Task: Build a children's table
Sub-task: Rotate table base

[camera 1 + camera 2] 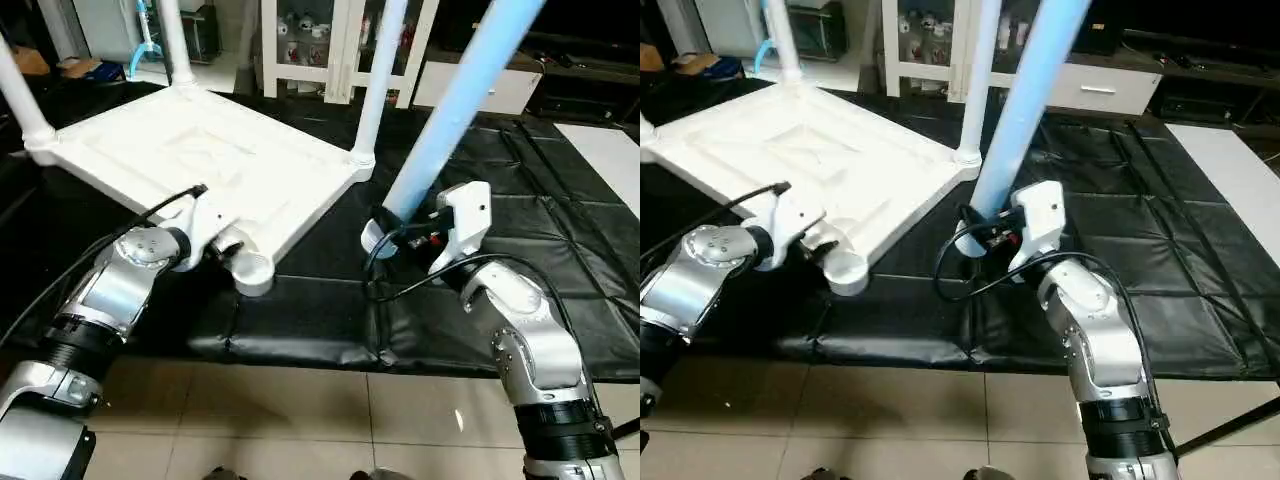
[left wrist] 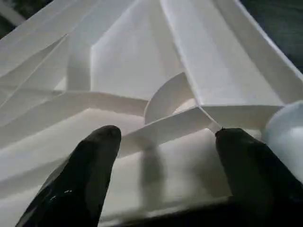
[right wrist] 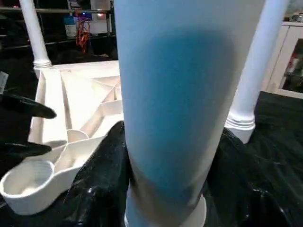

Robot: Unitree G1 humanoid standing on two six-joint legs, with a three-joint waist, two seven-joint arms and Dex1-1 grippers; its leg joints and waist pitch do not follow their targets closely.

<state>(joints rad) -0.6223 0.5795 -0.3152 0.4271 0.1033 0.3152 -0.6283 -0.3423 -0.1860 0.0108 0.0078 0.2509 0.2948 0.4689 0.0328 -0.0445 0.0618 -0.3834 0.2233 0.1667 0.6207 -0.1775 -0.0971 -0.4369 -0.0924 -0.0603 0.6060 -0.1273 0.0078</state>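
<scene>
Black padded sheeting covers the counter point(image 1: 560, 260), with white cabinets behind. On it lies the upside-down white plastic rectangular tabletop point(image 1: 200, 160), underside ribs showing, three white tapered tube legs point(image 1: 378, 70) upright in rounded corner sockets; the near corner socket point(image 1: 252, 268) is empty. Left gripper point(image 2: 165, 142): fingers spread wide over a rib beside that socket. Right gripper point(image 3: 165, 156): fingers clasp the fourth tube leg point(image 1: 460, 100), light blue, tilted, just beside the tabletop. No legible writing.

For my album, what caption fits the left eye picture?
Right end effector grips the last leg while the left moves with open fingers over the upturned tabletop by its empty socket.
</scene>
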